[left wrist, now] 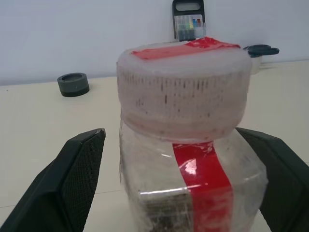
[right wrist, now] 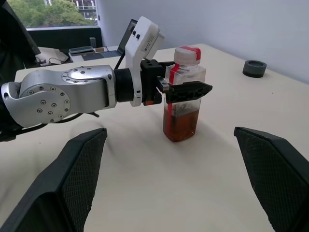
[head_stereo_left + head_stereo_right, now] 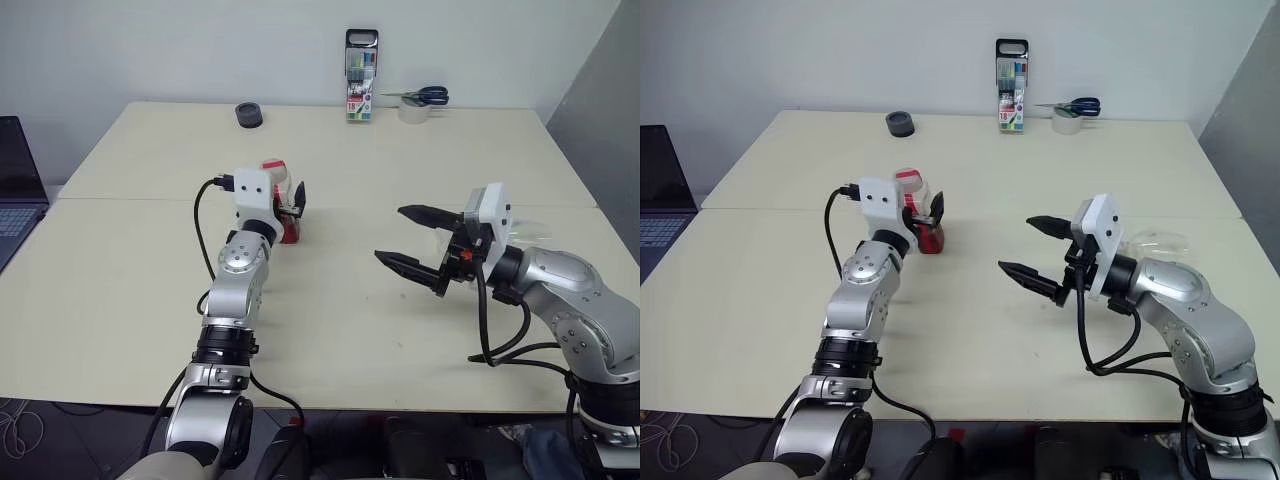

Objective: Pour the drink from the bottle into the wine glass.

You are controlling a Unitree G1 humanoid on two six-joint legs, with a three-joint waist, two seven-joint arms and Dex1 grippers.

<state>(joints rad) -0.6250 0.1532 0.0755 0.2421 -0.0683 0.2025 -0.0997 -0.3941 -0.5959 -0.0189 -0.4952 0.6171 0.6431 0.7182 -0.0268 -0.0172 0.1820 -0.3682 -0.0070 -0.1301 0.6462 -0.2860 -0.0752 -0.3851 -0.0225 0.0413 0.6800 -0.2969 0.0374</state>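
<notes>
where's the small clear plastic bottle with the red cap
In the head views, the small clear plastic bottle stands left of table centre, between the left gripper's open fingers.

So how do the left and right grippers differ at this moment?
The left gripper has its fingers on either side of the bottle, just below the cap; the right gripper has nothing between its fingers. The left is stretched far over the table; the right sits nearer the front edge, turned toward the bottle. Both stand wide open.
</notes>
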